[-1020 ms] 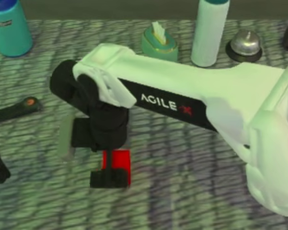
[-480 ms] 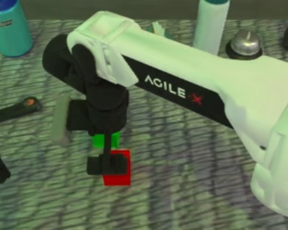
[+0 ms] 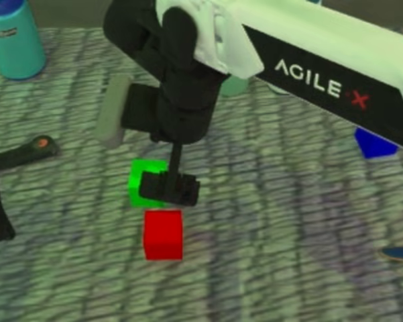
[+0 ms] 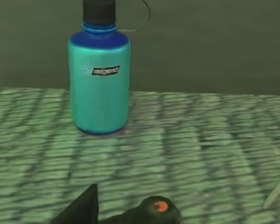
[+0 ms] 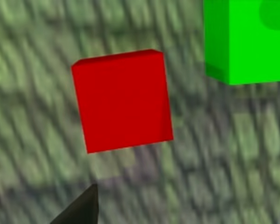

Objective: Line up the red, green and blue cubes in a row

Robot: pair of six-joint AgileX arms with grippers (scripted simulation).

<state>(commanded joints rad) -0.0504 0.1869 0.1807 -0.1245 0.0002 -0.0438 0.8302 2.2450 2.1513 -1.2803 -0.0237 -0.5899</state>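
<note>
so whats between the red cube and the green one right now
Nothing: in the right wrist view a bare strip of table shows between the red cube and the green cube; they sit apart.

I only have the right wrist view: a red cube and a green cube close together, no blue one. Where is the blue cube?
Observer: In the top view the blue cube sits toward the table's right side, far from the other two and partly hidden beneath the right arm.
Operator: Where is my right gripper relative to the pair?
Observer: From above, the right gripper covers part of the green cube. The red cube is fully exposed.
Operator: And the left arm?
Observer: The left gripper is parked by the table's left edge. A teal bottle stands in the far left corner.
</note>
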